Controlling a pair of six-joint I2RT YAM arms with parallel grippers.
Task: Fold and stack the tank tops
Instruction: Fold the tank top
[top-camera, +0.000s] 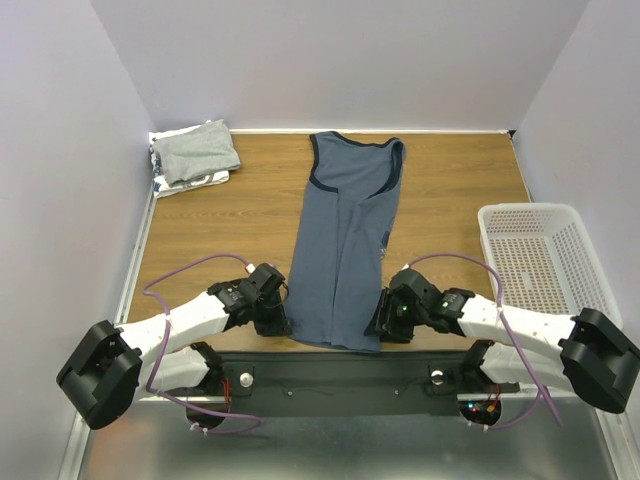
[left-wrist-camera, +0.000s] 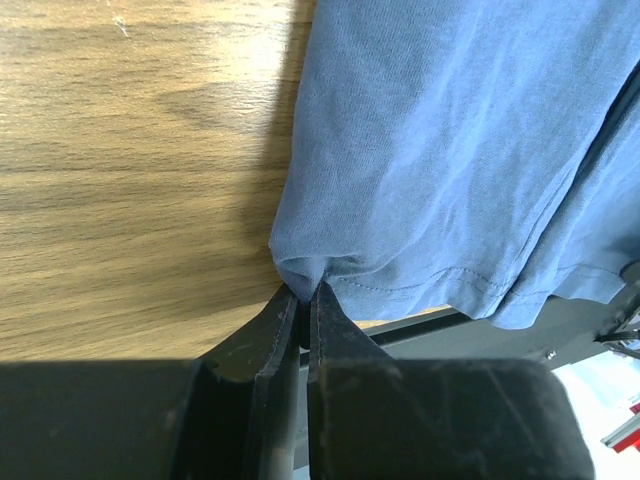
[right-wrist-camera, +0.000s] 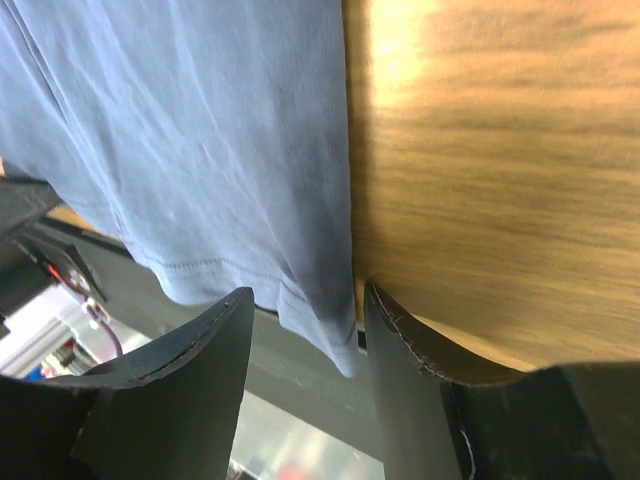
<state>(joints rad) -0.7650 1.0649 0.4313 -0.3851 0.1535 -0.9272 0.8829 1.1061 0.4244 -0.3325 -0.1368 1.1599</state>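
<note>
The slate-blue tank top (top-camera: 345, 240) is lying lengthwise on the table (top-camera: 230, 230), its hem lapping over the near edge. Bare wood is stretching along both its sides. The light grey tank top (top-camera: 197, 150) is sitting well to its left at the back, and the basket (top-camera: 545, 215) well to its right. The left gripper (left-wrist-camera: 303, 295), its arm reaching in low, is pinching its left hem corner. The right gripper (right-wrist-camera: 305, 300) is straddling its right hem corner, jaws standing apart and clamping nothing.
</note>
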